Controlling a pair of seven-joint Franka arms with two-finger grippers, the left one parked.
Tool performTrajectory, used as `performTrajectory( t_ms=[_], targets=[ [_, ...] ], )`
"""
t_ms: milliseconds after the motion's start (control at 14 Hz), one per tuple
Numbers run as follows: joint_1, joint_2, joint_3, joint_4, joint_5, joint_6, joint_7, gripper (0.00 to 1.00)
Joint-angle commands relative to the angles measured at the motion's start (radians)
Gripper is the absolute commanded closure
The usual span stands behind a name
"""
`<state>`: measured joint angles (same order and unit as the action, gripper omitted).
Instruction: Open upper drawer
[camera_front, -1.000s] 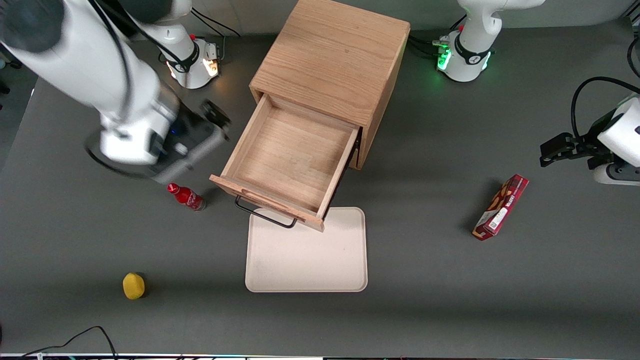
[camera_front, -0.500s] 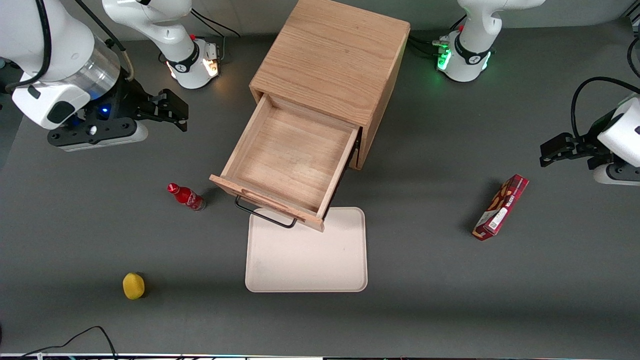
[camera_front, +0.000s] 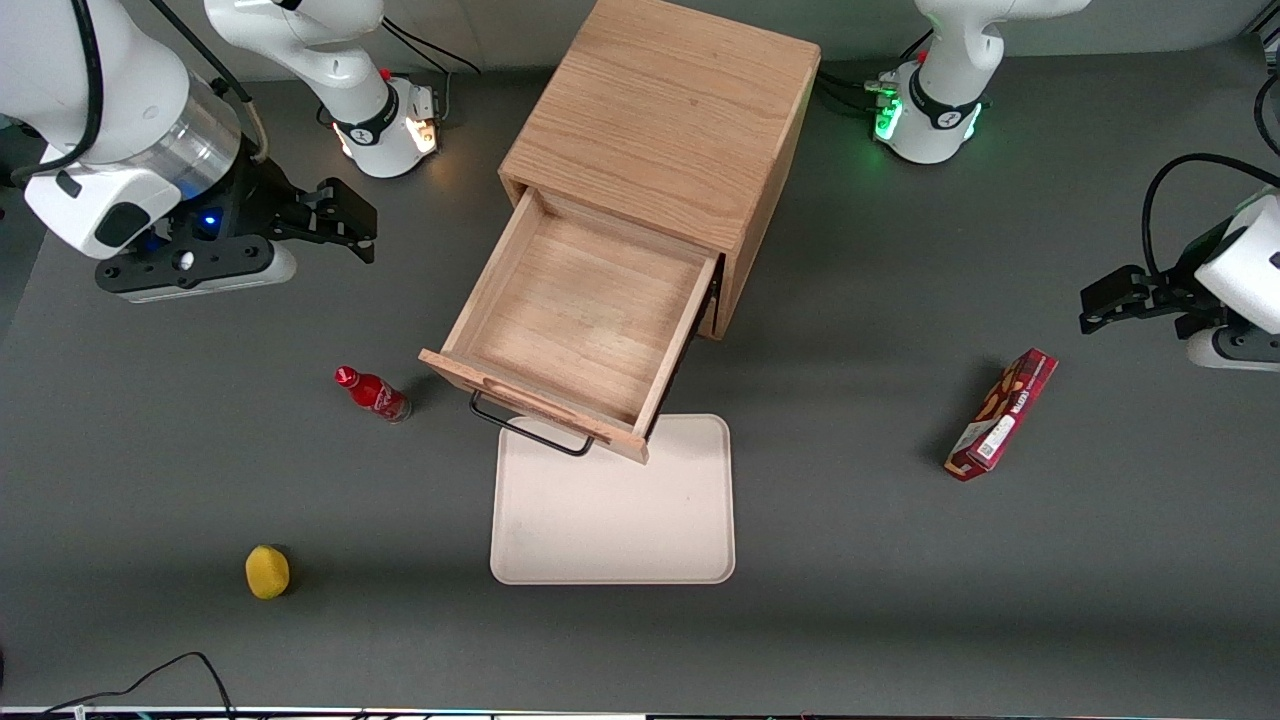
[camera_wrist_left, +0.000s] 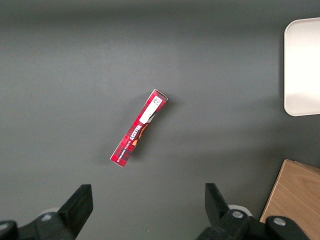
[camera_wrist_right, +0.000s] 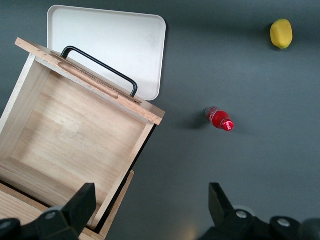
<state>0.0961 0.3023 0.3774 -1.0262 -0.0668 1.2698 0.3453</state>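
Note:
The upper drawer (camera_front: 585, 320) of the oak cabinet (camera_front: 665, 110) stands pulled far out, its plain wood box empty, its thin black wire handle (camera_front: 530, 430) over the tray's edge. The drawer also shows in the right wrist view (camera_wrist_right: 75, 140), with its handle (camera_wrist_right: 100, 67). The lower drawer is hidden beneath it. My right gripper (camera_front: 345, 220) hangs high at the working arm's end of the table, well apart from the drawer, open and empty. In the right wrist view the gripper (camera_wrist_right: 152, 205) has wide-spread fingers (camera_wrist_right: 85, 202).
A beige tray (camera_front: 615, 510) lies in front of the drawer. A small red bottle (camera_front: 372, 393) stands beside the drawer front. A yellow lemon (camera_front: 267, 571) lies nearer the camera. A red snack box (camera_front: 1002, 414) lies toward the parked arm's end.
One second ago my arm was swinging, blurred, close beside the drawer; it drew away toward the working arm's end and has held still for the last half second. The drawer has not moved.

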Motion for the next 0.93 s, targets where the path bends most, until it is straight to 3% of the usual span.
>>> performTrajectory(
  t_ms=[0, 857],
  targets=[
    [-0.006, -0.037, -0.046, -0.045, 0.027, -0.086, 0.229, 0.00],
    [-0.013, -0.046, -0.052, -0.045, 0.016, -0.083, 0.221, 0.00]
  ],
)
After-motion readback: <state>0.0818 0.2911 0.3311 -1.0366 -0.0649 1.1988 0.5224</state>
